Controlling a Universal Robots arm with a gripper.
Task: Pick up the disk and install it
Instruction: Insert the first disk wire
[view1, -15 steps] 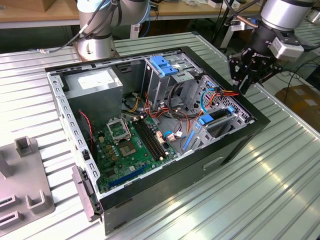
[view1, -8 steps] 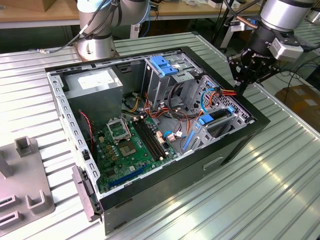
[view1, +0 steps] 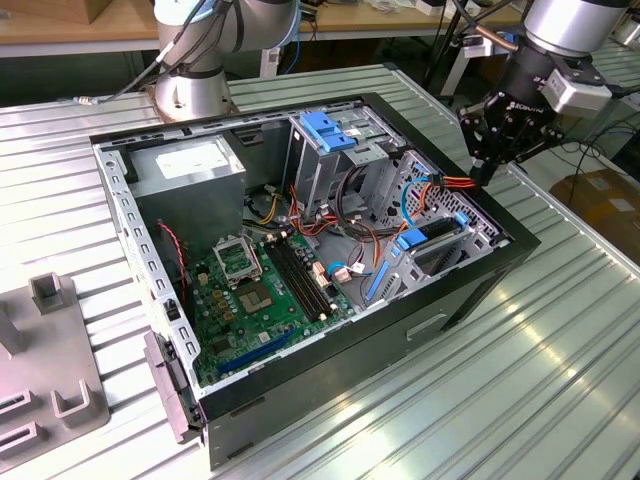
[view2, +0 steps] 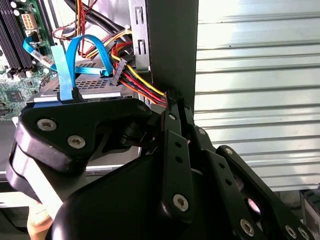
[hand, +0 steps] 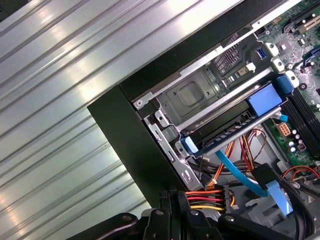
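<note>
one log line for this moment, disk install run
gripper: jaws shut on power cables, over computer case edge | disk: in blue frame, sitting in drive bay

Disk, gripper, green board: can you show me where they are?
the disk (view1: 436, 240): exterior view, middle of its top face.
the gripper (view1: 484, 170): exterior view, its lower tip.
the green board (view1: 235, 310): exterior view, bare green patch near its middle.

the disk (view1: 436, 240) sits in the computer case (view1: 300, 380), on the table (view1: 560, 380).

exterior overlooks case (view1: 350, 360); wrist views share its corner
</note>
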